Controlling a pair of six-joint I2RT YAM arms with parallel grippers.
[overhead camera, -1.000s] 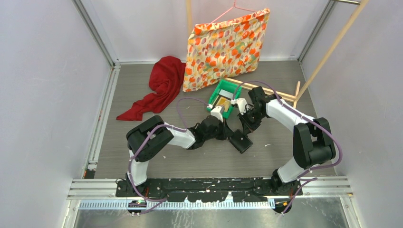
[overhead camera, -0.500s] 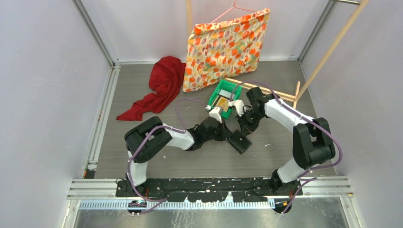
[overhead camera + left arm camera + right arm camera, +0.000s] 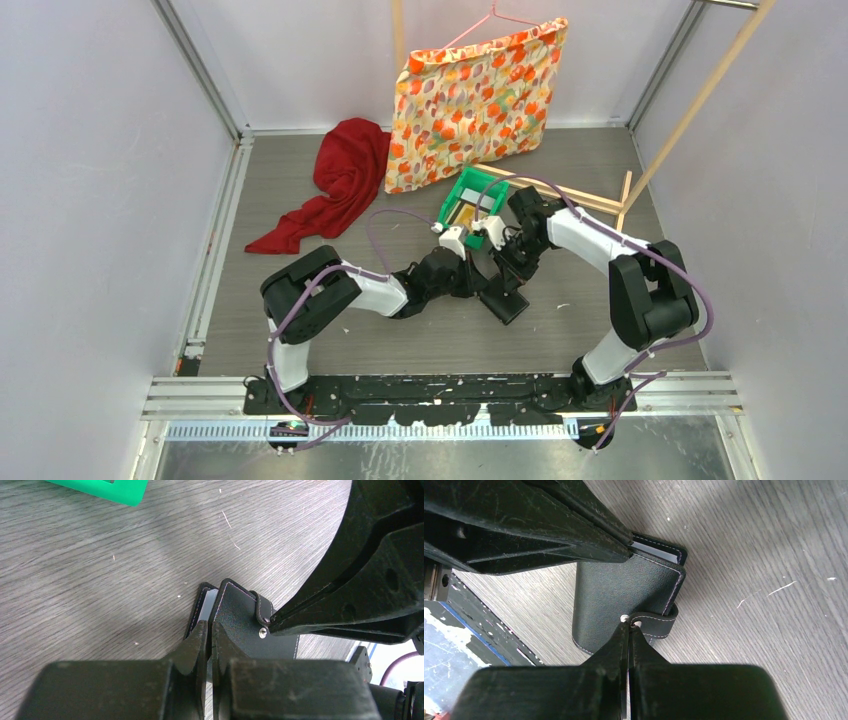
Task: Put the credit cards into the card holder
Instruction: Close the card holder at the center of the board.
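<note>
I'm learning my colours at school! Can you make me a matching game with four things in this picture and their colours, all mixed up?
Things:
1. card holder
2. tray
3. crumpled cloth
4. hanging bag

Colours:
a. green
b. orange and red flowers
c. black
d. red

Right pairs: 1-c, 2-a, 3-d, 4-b.

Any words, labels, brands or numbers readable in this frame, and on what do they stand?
None can be read.
The black folding card holder: plain cover, no print.
The green plastic tray: no marking seen; the yellow card in it is too small to read.
The orange floral cloth bag: pattern only.
</note>
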